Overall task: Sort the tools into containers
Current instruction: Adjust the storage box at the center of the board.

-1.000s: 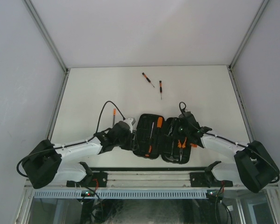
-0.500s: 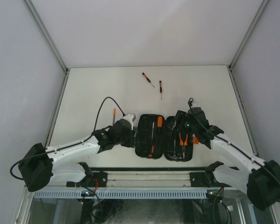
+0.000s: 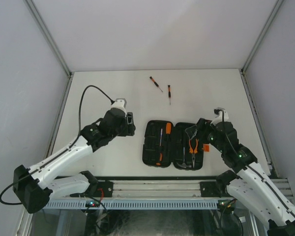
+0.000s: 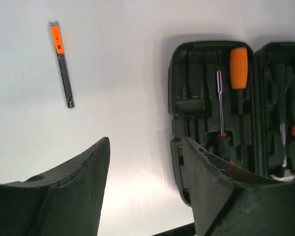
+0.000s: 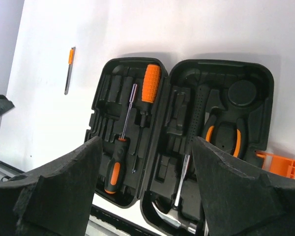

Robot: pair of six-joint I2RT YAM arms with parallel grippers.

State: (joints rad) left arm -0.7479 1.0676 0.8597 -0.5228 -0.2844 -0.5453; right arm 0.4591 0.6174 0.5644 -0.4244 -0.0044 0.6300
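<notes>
**Both grippers drawn back from the tool case (image 3: 152,147)**

The left gripper (image 3: 131,123) has left the case's left edge and now hangs above the table (image 3: 98,93), up and to the left. The right gripper (image 3: 198,129) has pulled back from the right half toward its right edge. Both sets of jaws have widened.

**Enclosed work cell, seen from above**

A white counter (image 3: 113,93) forms the base of the cell, matt and evenly lit, with only soft shadows. Plain pale grey panels enclose it: a back wall (image 3: 152,29), a left wall (image 3: 19,98) and a right wall (image 3: 285,73). A metal strut (image 3: 49,37) runs along each corner where the panels meet. A metal rail (image 3: 157,184) borders the counter's near edge, with a perforated strip (image 3: 137,203) just below.
</notes>
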